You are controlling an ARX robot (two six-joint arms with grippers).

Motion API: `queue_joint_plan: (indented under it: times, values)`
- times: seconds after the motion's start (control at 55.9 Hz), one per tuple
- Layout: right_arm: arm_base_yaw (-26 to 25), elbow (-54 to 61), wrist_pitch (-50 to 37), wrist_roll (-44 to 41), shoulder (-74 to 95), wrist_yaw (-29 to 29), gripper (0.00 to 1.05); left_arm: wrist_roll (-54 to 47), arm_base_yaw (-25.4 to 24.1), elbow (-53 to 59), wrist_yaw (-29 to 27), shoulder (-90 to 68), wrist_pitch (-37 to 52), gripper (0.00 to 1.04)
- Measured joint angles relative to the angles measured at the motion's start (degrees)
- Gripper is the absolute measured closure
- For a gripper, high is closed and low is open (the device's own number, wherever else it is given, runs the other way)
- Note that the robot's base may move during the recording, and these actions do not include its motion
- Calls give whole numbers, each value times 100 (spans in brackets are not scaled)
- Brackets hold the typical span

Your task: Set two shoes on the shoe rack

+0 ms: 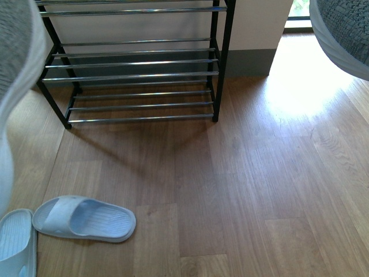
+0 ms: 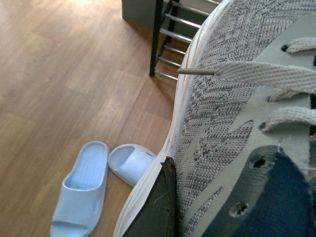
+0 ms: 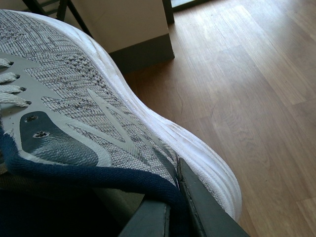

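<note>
Sneakers hang in the air, one in each gripper. In the front view the left sneaker (image 1: 12, 46) is at ten o'clock, the right sneaker (image 1: 346, 29) at two, and the shoe rack (image 1: 132, 75) at twelve. The left gripper (image 2: 167, 197) and right gripper (image 3: 174, 207) each pinch a shoe's side wall. A shoe could slip out, since the hold looks thin, or fall through the rack's gaps. Both are grey knit with white soles and dark blue lining. Blue slides (image 1: 83, 218) lie on the floor (image 1: 259, 184) at seven o'clock.
</note>
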State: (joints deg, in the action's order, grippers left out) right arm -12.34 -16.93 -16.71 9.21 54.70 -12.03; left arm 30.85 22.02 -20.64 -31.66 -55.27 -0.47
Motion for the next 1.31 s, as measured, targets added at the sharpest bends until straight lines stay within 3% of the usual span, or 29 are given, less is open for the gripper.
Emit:
queue_joint_plan:
  times: [0.072,0.179,1.305]
  values:
    - [0,0,0,0,0,0,103,-175,153,85,-271,872,-562,103]
    - [0,0,0,0,0,0,103,-258,186,101,-293,1158,-605,103]
    - [-7,0,0,0,0,15,103,-358,219,109,-273,1145,-621,103]
